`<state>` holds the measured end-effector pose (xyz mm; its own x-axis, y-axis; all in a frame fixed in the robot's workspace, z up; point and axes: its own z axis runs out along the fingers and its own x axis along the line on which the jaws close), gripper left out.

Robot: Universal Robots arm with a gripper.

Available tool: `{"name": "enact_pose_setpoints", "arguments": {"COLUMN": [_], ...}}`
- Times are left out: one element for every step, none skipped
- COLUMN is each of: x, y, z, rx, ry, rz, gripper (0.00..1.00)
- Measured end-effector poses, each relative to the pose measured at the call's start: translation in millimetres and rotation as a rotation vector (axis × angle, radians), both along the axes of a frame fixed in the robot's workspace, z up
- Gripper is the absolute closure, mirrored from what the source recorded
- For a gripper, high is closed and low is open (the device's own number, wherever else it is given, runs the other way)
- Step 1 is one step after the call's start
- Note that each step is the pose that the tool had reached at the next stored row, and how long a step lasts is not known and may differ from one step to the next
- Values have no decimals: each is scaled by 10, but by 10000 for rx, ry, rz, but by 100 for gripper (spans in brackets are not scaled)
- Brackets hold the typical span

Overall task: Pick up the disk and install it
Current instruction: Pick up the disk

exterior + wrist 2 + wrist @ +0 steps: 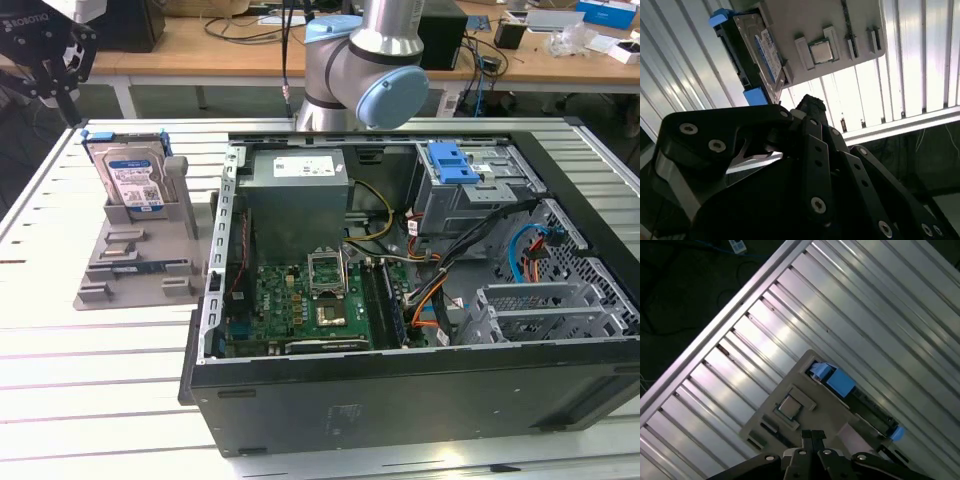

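stand [140, 262] hides disk [128, 170] bottom edge

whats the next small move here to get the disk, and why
Probably open the gripper. It looks shut and empty, and it hangs clear of the disk, which stands upright and untouched in the grey holder. While shut, it could not straddle the disk's top edge.
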<state>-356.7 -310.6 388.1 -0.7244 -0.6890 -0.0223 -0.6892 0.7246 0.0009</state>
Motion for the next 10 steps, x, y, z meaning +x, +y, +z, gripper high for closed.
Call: {"name": "enact_pose_setpoints", "arguments": {"x": [0,0,0,0,0,0,0,0,0,0], "y": [0,0,0,0,0,0,0,0,0,0], "z": [0,0,0,0,0,0,0,0,0,0], "rx": [0,0,0,0,1,0,0,0,0,0], "ry": [0,0,0,0,0,-1,0,-1,-1,-1], "rz": [216,487,598,720,890,1006,1131,1256,1403,1529], "gripper": [89,89,89,89,89,89,89,89,89,89]}}
